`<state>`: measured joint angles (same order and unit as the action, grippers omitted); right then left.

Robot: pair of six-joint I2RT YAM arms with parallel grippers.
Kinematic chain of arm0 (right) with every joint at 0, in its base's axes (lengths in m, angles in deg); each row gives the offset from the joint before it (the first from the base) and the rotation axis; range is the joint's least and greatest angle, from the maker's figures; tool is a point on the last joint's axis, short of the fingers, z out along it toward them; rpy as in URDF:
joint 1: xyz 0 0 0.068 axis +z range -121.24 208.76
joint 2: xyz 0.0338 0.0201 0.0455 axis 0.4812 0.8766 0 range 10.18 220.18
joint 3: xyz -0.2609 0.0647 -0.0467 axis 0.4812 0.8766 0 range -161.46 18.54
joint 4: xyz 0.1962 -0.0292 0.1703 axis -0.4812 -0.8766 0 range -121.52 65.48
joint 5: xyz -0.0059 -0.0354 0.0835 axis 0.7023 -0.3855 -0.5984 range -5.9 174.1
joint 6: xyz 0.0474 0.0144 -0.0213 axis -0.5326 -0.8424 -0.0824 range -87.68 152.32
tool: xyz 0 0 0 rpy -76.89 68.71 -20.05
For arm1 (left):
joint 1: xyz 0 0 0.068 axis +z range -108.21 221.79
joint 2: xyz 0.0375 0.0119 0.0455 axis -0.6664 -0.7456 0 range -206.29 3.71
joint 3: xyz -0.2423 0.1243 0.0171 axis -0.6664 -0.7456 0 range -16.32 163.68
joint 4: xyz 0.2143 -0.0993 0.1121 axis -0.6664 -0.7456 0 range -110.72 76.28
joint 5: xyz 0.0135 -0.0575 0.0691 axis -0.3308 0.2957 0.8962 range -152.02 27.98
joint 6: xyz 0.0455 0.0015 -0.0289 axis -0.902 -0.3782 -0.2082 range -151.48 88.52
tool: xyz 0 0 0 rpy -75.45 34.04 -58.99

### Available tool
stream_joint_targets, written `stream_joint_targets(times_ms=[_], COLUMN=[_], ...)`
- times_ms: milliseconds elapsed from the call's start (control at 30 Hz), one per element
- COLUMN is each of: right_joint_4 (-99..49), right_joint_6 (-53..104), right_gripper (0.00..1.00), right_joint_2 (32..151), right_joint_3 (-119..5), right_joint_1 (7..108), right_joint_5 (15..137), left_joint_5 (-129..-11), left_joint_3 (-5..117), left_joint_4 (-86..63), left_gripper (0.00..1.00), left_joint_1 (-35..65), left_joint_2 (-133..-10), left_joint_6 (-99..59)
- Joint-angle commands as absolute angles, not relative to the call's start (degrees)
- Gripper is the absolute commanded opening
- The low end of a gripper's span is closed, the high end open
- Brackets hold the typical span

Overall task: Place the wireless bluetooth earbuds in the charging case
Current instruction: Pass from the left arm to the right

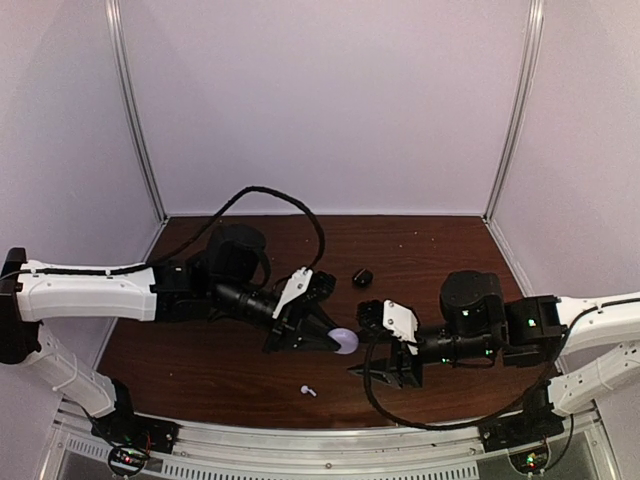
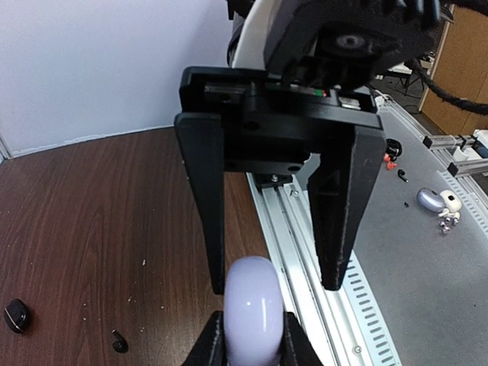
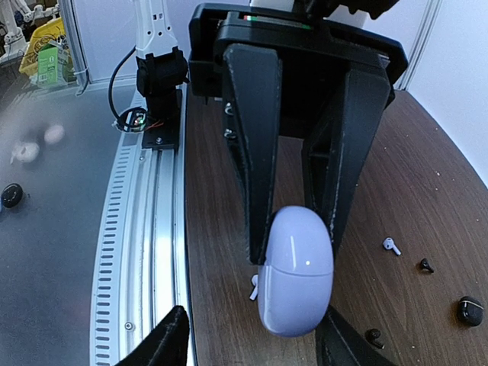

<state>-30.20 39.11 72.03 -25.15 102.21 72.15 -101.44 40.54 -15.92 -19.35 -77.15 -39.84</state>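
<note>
from above, the two arms meet over the middle of the dark wooden table (image 1: 430,250). the left gripper (image 1: 332,338) pinches a small lavender case (image 1: 346,341) at its tips, lifted off the wood, and the right gripper (image 1: 362,342) faces it from the other side with its jaws spread, one finger either side of the case and not touching it. a black case (image 1: 362,277) sits on the table further back, well apart from both grippers, and a white earbud (image 1: 308,391) lies alone near the front edge. from the left wrist, the lavender case (image 2: 255,309) is clamped between the left gripper's (image 2: 253,347) own two fingers at the bottom of the view, lid shut as far as i can see, with the right gripper (image 2: 274,284) hanging open just beyond it. the black case (image 2: 17,315) and a black earbud (image 2: 118,343) lie on the wood off to the left. from the right wrist, the right gripper's (image 3: 255,343) fingers stand wide apart at the bottom, and the left gripper (image 3: 296,244) holds the lavender case (image 3: 296,271) upright between them. one white earbud (image 3: 254,287) peeks out beside the case, another white earbud (image 3: 391,245), two black earbuds (image 3: 426,265) and the black case (image 3: 470,310) lie on the table to the right.
</note>
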Motion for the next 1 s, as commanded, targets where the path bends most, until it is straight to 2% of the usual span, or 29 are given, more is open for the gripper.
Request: stream_joint_targets(times_ms=[0,433,867,967], right_joint_4=[-28.84,-27.89,-29.0,-29.19], right_joint_6=[37.65,36.05,36.62,36.63], right_gripper=[0.52,0.43,0.26,0.25], right_joint_2=[72.32,72.45,73.82,73.82], right_joint_3=[-26.2,-26.36,-26.55,-26.72], right_joint_1=[101.97,100.25,99.71,99.52], right_joint_5=[72.67,70.16,69.76,69.81], left_joint_5=[-101.92,-100.45,-99.59,-99.37], left_joint_3=[42.74,44.38,45.68,45.88], left_joint_4=[-15.13,-17.37,-18.15,-18.59], left_gripper=[0.07,0.05,0.03,0.03], left_joint_1=[-19.98,-21.07,-21.27,-21.31], left_joint_2=[-77.28,-78.73,-80.0,-80.31], left_joint_6=[-41.13,-43.88,-44.56,-44.53])
